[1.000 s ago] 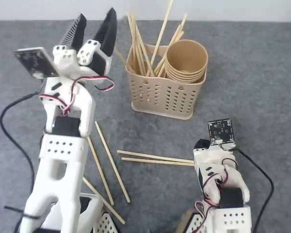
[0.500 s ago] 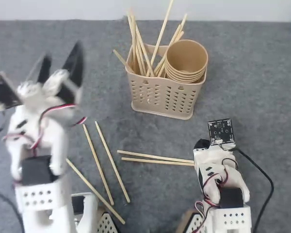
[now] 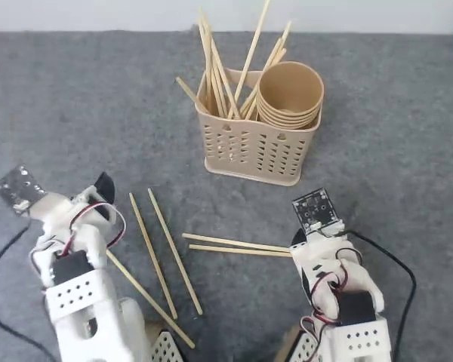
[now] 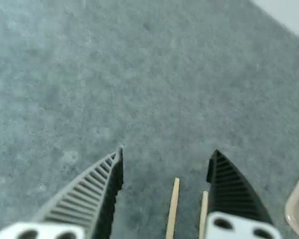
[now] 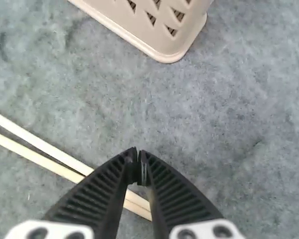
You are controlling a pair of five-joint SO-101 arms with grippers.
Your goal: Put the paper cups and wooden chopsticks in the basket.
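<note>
Grey counter (image 3: 408, 113). Basket (image 3: 257, 147) at far middle, already holding stacked paper cups (image 3: 290, 92) and upright chopsticks (image 3: 215, 75).

Left end effector (image 4: 167, 153) low over counter, jaws wide apart, gripping nothing. Slanted chopstick pair (image 3: 174, 251) lies just beside it on basket side, stick ends between jaws, long axis along reach, so jaws straddle sticks crosswise.

Right end effector (image 5: 138, 154) pinched closed, empty, tips over flat chopstick pair (image 3: 238, 243) running sideways toward left arm.

Judgement: left arm nearer slanted pair.
</note>
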